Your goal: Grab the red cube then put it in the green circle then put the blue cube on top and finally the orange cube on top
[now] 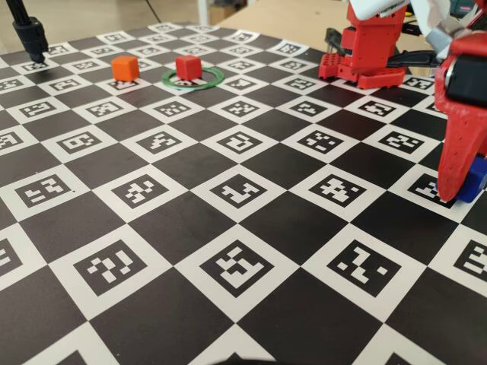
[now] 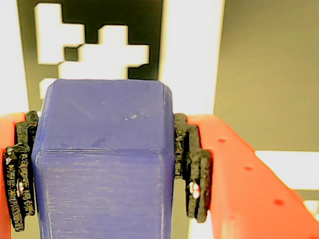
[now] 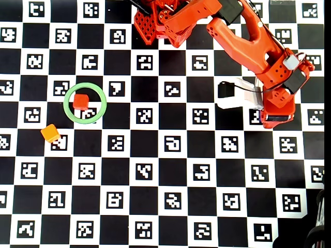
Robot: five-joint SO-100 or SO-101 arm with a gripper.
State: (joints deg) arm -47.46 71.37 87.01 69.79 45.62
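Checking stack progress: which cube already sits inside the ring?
The red cube sits inside the green circle; the orange cube lies outside, and the gripper holds the blue cube.

Your gripper (image 2: 104, 184) clamped on blue cube (image 2: 104, 164), black pads (image 2: 192, 164) pressed flat against both its side faces in wrist view. Red fingers (image 1: 456, 163) point straight down in fixed view, tips at board level, cube peeking out just behind them. Overhead view: your arm (image 3: 248, 44) reaches out from base, elbow bent, wrist folded down, gripper body directly over cube and hiding it from above.
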